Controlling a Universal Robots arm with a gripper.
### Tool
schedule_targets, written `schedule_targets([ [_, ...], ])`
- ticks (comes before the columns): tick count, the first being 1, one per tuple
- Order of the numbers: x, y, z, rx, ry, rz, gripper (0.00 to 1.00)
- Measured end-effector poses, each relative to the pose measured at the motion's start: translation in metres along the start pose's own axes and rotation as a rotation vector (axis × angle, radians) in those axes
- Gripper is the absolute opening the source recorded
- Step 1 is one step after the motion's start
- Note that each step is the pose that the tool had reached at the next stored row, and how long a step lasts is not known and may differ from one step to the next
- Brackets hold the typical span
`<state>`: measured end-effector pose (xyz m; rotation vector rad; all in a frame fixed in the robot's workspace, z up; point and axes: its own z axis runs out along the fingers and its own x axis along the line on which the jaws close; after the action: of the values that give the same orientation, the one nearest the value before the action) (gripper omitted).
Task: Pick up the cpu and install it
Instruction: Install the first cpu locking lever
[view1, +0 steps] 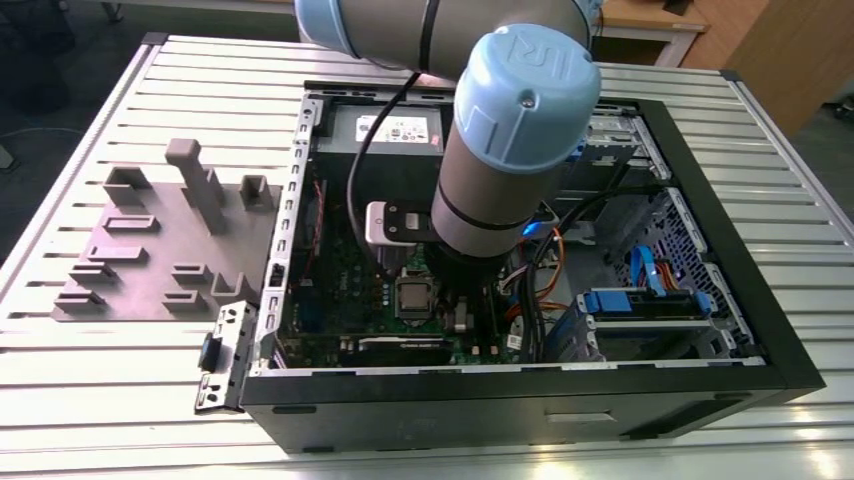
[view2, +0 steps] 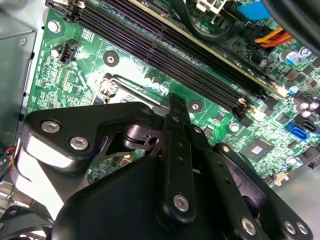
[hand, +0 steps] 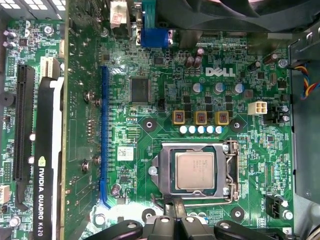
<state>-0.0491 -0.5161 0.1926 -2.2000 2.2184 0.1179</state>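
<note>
The cpu (hand: 195, 170), a small square chip with a pale silver top, lies flat inside the silver socket frame (hand: 230, 172) on the green motherboard (hand: 150, 145). The frame's lid lies closed around it. In the first wrist view my gripper (hand: 173, 205) hovers just off one edge of the socket, apart from the chip, fingers closed together with nothing between them. In the second wrist view its black fingers (view2: 175, 125) point down at the board beside the socket corner (view2: 112, 82). In the exterior view the arm (view1: 514, 150) reaches down into the open computer case (view1: 534, 390) over the socket (view1: 411, 296).
A black graphics card (hand: 47, 165) and a blue slot (hand: 104, 135) lie beside the socket. Memory slots (view2: 175, 47) run along the board. Cables (view1: 574, 250) and a blue drive bay (view1: 641, 303) fill the case's right side. A grey fixture plate (view1: 147, 255) sits outside on the slatted table.
</note>
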Motion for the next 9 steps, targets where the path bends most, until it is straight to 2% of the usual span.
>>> schedule_targets([
  [9,-0.0005,-0.0023,0.0005,0.0,0.0015,0.0,0.11],
])
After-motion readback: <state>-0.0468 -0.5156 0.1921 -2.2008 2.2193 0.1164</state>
